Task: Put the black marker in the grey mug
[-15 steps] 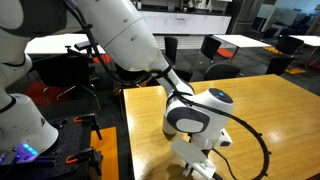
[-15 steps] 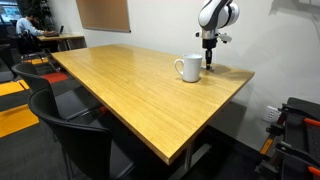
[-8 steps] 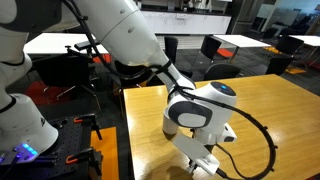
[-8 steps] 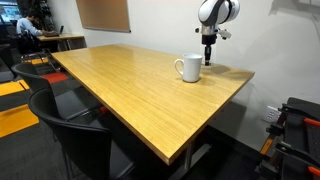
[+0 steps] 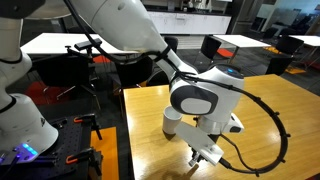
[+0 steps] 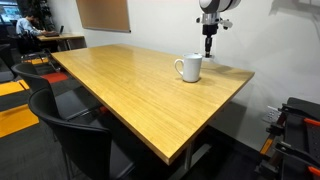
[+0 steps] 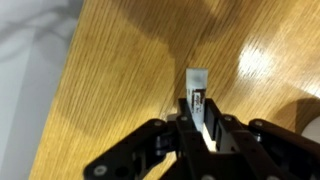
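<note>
The grey mug (image 6: 189,68) stands upright on the wooden table (image 6: 130,90) near its far corner. In an exterior view it is partly hidden behind the arm (image 5: 172,121). My gripper (image 6: 208,36) hangs above the table just behind the mug and is shut on the black marker (image 6: 208,49), which lies about level and is clear of the tabletop. In the wrist view the marker (image 7: 197,92) sticks out between the fingers (image 7: 200,118) with its whitish end out to the side.
Black chairs (image 6: 70,120) stand along the near side of the table. The table edge (image 5: 124,140) is close to the mug. More tables and chairs (image 5: 220,48) fill the room behind. A thick black cable (image 5: 270,120) loops beside the wrist.
The gripper has risen straight up with the marker in it, so the marker tip is now higher, near the level of the mug's rim. The mug has not moved.
</note>
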Controlling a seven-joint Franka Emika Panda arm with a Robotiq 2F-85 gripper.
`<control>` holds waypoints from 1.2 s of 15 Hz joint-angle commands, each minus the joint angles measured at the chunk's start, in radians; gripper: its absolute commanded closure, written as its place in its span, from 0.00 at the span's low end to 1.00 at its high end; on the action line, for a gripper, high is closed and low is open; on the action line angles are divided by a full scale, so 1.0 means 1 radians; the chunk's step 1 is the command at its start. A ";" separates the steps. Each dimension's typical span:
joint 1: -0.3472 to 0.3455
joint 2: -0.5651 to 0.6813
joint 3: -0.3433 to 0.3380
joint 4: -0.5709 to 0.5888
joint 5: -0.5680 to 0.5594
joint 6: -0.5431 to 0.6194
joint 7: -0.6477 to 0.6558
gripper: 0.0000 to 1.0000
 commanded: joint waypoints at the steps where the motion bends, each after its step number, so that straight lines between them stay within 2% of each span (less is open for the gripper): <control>1: 0.015 -0.085 -0.002 -0.056 -0.037 -0.055 0.074 0.95; 9: 0.040 -0.233 0.020 -0.170 -0.014 -0.087 0.167 0.95; 18: 0.094 -0.416 0.028 -0.303 0.017 -0.084 0.386 0.95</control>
